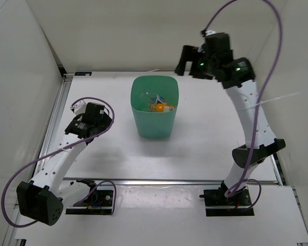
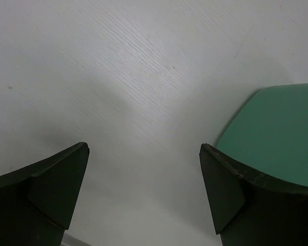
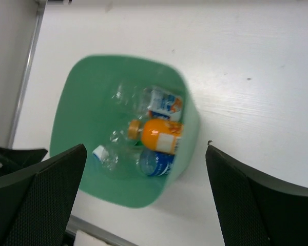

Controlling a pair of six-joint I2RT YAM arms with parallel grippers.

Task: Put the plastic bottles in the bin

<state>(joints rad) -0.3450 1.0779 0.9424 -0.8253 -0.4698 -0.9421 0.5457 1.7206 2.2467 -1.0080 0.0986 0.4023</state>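
Observation:
The mint-green bin [image 1: 154, 122] stands upright mid-table. Several plastic bottles lie inside it: a stubby orange one [image 3: 161, 136], a clear one with a blue-white label [image 3: 156, 163], another labelled one [image 3: 164, 102] and a plain clear one [image 3: 120, 95]. From the top view they show as an orange and white cluster [image 1: 160, 106]. My right gripper [image 1: 195, 59] hangs high above and behind the bin's right side, open and empty [image 3: 145, 154]. My left gripper [image 1: 87, 115] is low at the left of the bin, open and empty [image 2: 143, 148], with the bin's wall [image 2: 277, 123] beside its right finger.
White walls close the table on the left, back and right. A metal rail [image 1: 59, 107] runs along the left edge and another [image 1: 169, 182] along the near edge. Purple cables loop off both arms.

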